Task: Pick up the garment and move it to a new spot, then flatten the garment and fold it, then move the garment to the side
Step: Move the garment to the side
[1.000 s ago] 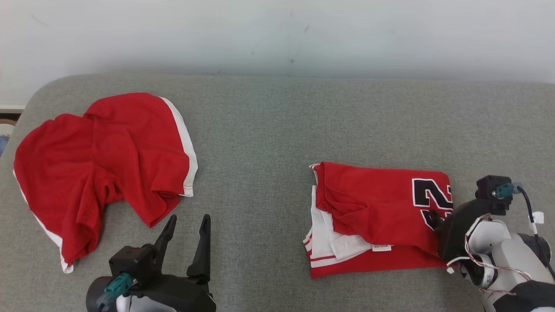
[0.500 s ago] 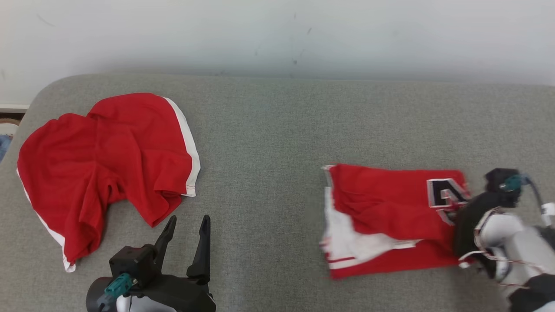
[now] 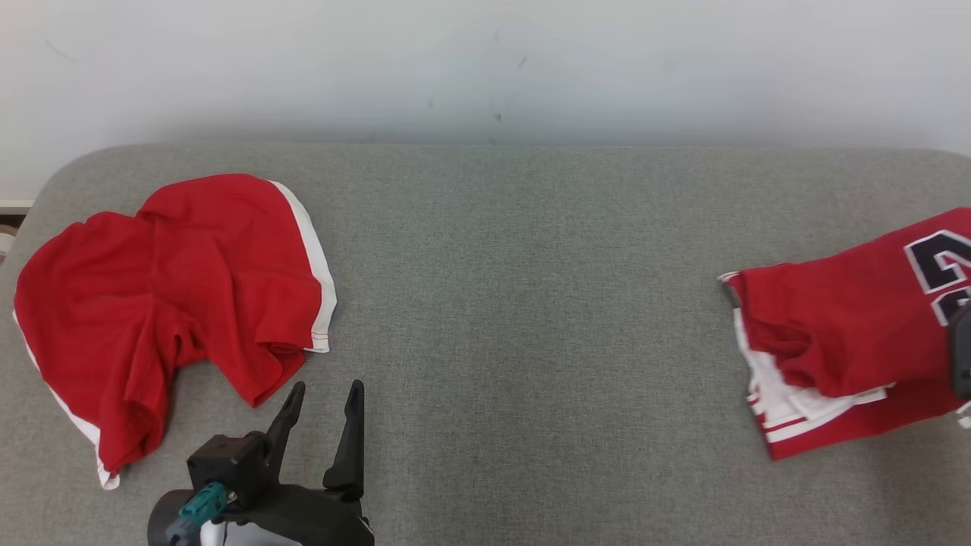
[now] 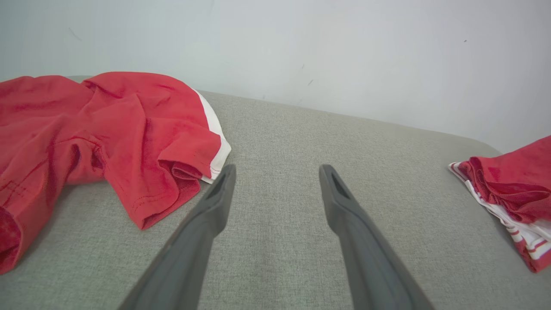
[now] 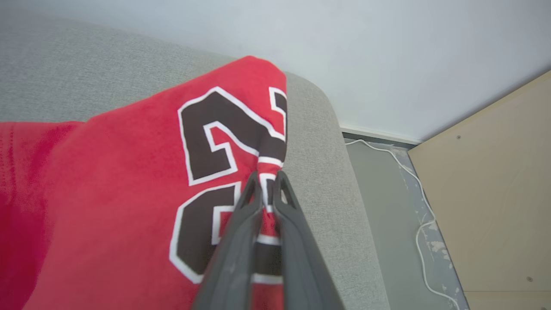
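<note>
Right pincer (image 5: 267,181), jaws closed on the number-printed edge of the folded red garment (image 3: 834,334); left pincer (image 3: 326,388), jaws wide apart and empty, stands over bare grey bench (image 3: 531,265).

The folded red garment lies at the bench's right end, its white-trimmed layers facing the middle.

Step judged in hand: the last one, shifting the folded bundle to the side. The next move likely calls for a low, even set-down and a clean release, so that the folds hold.

Edges: the bench's rounded right edge runs just beside the gripped hem. Floor (image 5: 387,206) and a white cable (image 5: 428,215) lie beyond it, so there is little room rightward. A second red garment (image 3: 174,288), crumpled, occupies the left end. The middle is open.
</note>
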Motion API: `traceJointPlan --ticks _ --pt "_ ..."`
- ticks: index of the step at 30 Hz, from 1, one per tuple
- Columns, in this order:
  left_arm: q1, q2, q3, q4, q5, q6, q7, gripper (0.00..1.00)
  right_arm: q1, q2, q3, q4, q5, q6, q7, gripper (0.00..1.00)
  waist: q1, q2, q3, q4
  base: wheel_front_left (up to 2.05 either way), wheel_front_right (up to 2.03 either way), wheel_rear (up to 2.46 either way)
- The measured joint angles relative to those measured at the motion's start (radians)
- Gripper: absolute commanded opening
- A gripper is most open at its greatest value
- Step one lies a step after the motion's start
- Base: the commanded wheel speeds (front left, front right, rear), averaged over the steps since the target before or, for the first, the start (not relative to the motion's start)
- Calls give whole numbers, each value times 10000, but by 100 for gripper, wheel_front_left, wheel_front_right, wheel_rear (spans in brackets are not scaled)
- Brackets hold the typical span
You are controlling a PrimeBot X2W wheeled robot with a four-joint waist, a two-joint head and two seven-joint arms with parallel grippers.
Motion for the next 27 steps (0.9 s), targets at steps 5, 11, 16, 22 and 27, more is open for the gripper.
traceJointPlan --ticks 5,11,16,22,27 --pt "53 63 71 -81 -13 0 -4 100 50 -583 -29 -242 -393 0 -125 0 0 0 13 -160 0 0 0" --pt "48 90 46 -198 -13 0 0 100 253 -980 -199 -224 -407 0 -295 0 0 0 99 -277 0 0 0" --pt "48 155 52 -326 -8 0 13 100 379 -1139 -336 -234 -491 -13 -476 0 0 0 220 -326 0 0 0" --pt "32 221 36 -433 15 0 59 100 400 -1327 -546 -249 -512 -150 -686 0 0 0 404 -373 0 0 0" --pt "-91 215 -35 -525 40 0 115 100 414 -1457 -671 -359 -566 -190 -832 0 0 1 583 -358 0 0 0"
